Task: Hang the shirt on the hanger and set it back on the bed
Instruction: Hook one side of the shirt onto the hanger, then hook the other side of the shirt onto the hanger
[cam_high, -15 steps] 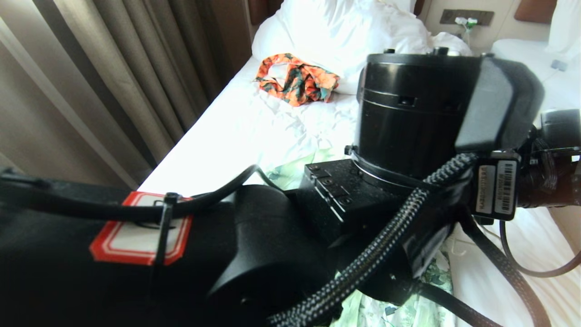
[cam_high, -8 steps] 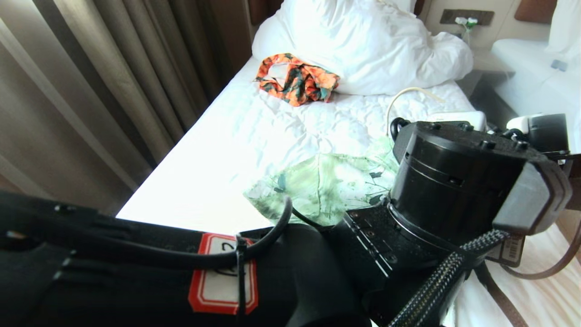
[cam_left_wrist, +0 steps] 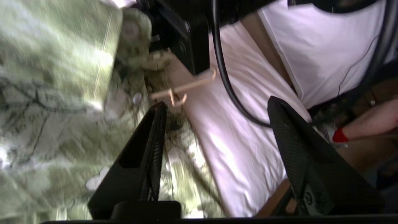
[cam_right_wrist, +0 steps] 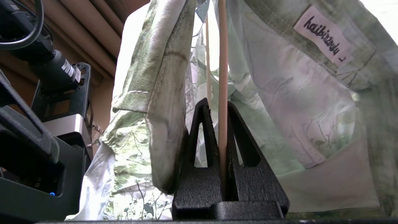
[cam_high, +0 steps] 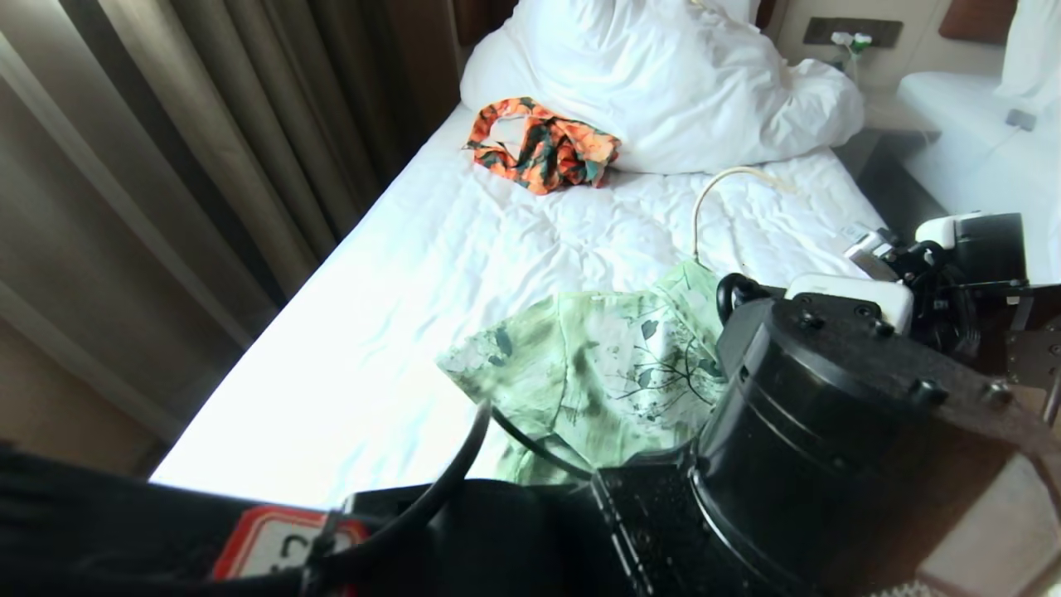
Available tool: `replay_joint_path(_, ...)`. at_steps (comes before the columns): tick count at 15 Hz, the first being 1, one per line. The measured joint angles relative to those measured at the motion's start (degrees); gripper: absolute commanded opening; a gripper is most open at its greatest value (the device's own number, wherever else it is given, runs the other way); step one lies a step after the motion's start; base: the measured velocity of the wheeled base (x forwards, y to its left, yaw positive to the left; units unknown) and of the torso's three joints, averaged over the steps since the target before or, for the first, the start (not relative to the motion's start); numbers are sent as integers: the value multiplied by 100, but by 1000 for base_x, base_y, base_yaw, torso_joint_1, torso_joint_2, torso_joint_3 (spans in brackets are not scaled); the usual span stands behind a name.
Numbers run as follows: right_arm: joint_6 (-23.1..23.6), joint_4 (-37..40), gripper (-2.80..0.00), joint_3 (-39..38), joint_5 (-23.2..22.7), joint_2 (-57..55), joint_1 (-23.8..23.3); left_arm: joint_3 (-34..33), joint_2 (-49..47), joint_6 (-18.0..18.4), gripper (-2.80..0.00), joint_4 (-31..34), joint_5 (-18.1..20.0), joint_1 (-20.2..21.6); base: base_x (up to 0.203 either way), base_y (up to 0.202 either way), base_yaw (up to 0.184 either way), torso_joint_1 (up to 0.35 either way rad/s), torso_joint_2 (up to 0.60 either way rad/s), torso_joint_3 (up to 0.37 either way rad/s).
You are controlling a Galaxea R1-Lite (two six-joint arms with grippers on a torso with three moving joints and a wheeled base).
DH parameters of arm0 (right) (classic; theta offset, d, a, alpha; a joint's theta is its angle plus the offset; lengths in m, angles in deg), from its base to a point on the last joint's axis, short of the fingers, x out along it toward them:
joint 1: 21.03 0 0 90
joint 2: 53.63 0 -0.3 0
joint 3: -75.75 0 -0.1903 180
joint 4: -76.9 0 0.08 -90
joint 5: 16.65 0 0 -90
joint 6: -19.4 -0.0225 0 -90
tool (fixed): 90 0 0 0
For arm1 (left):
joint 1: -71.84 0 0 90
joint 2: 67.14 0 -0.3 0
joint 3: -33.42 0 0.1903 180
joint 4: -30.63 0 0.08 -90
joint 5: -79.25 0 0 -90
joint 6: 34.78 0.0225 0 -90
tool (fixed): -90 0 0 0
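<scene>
Beside the left claw (cam_left_wrist: 214, 124), which is gaping empty, the shirt (cam_high: 597, 365) is draping over the bed (cam_high: 398, 332). Further right, the right claw (cam_right_wrist: 217, 124) is pinching the hanger (cam_right_wrist: 222, 62) inside the collar. If that thin wire is twisting in the pinch, the shirt's unsupported side could be sliding off.

The shirt (cam_high: 597, 373) lies on the bed (cam_high: 414, 274), before the pillows (cam_high: 663, 75).
</scene>
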Motion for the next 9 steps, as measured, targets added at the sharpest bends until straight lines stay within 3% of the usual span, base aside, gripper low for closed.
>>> replay_joint_path(1,-1,-44,-280,4,0,12,-4,-166,120,0,0,19,-51,-30,0,0,0,0,0,0)
replay_joint_path(2,-2,-75,-280,-9,0,31,-15,-406,254,-10,-280,20,-124,-38,0,0,0,0,0,0)
replay_joint_path(9,-12,-75,-280,-132,0,152,186,-1707,1807,66,-280,281,-257,252,0,0,0,0,0,0)
